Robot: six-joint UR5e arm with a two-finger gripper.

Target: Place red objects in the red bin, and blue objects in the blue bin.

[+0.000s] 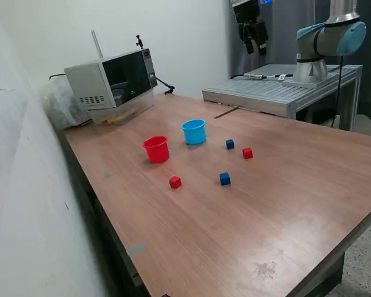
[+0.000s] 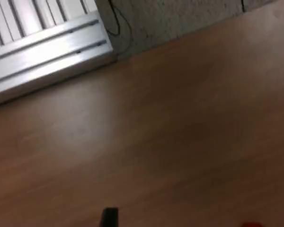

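Note:
In the exterior view the red cup [image 1: 156,149] and the light-blue cup [image 1: 194,132] stand upright side by side on the wooden table [image 1: 284,210]. One red cube [image 1: 175,182] and one dark blue cube [image 1: 225,179] lie nearer the front. A second blue cube [image 1: 230,144] and a second red cube [image 1: 247,153] lie to the exterior view's right of the cups. My gripper [image 1: 255,42] hangs high above the table's far side, open and empty. In the wrist view its fingertips [image 2: 109,217] are spread wide, and a red sliver [image 2: 251,224] shows at the picture's edge.
A microwave-like box [image 1: 111,80] stands at the table's far corner, at the exterior view's left. An aluminium platform [image 1: 278,93] carrying the arm's base [image 1: 310,68] borders the far side; its rail also shows in the wrist view [image 2: 47,52]. A wall runs along the left.

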